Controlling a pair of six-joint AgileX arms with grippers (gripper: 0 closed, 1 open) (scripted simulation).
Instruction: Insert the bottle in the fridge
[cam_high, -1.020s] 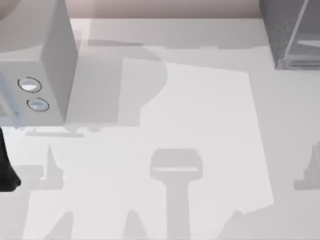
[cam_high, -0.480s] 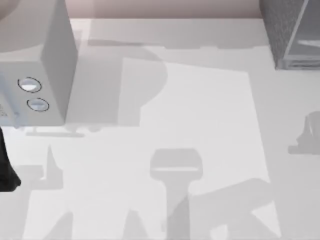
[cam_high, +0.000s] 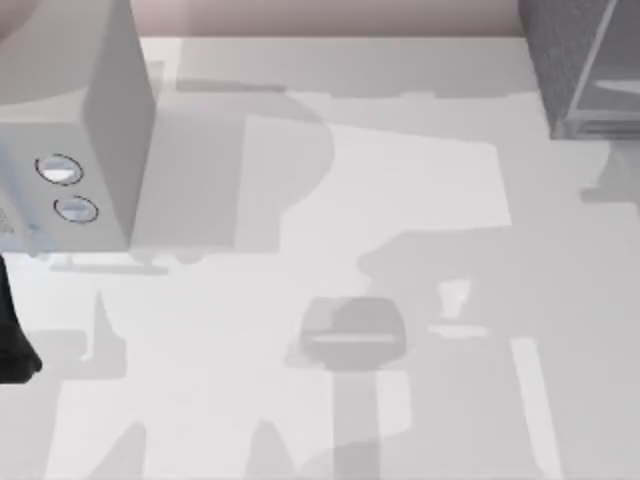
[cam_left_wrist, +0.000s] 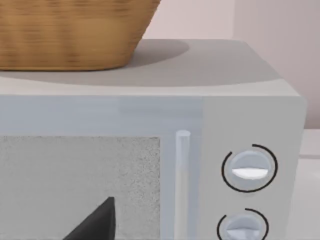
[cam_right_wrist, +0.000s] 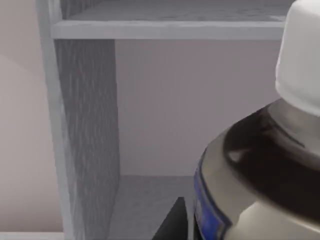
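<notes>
Bottle (cam_right_wrist: 265, 150): white cap, grey shoulder, blue label band; close to right wrist camera, tilted in that view, lower body out of frame. Sits just in front of fridge opening; whether cap has crossed threshold cannot tell.

Fridge (cam_high: 585, 65): dark grey textured box at table's far right corner, pale glassy panel with light edges. Right wrist view: open interior, light shelf across top, grey side wall (cam_right_wrist: 85, 125), pale back wall, compartment floor below.

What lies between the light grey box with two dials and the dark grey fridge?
In the top view, bare white table with shadows separates the light grey two-dial box from the dark grey fridge.
</notes>
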